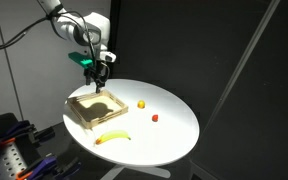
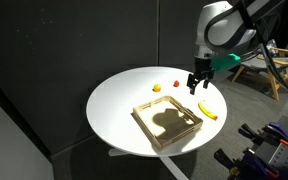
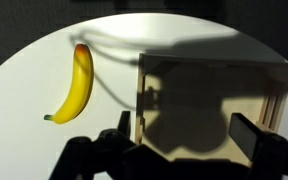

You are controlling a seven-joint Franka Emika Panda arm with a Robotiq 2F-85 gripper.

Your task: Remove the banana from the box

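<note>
The banana (image 1: 113, 137) is small, curved and yellow, and lies on the white round table outside the box, beside its wooden rim; it also shows in the exterior view (image 2: 209, 111) and the wrist view (image 3: 76, 84). The box (image 1: 76, 112) is a shallow square tray with a light wooden rim and a brownish floor, seen in both exterior views (image 2: 154, 132) and in the wrist view (image 3: 280, 87); it holds nothing. My gripper (image 1: 101, 73) hangs above the box's far side, open and empty (image 2: 197, 86). In the wrist view (image 3: 184, 132) its two fingers straddle the shadowed box floor.
A small round yellow-orange ball (image 1: 140, 103) and a tiny red object (image 1: 155, 116) lie on the white table (image 1: 174, 135) near the box; both show in the exterior view too, ball (image 2: 157, 88) and red object (image 2: 175, 84). Dark curtains surround the table.
</note>
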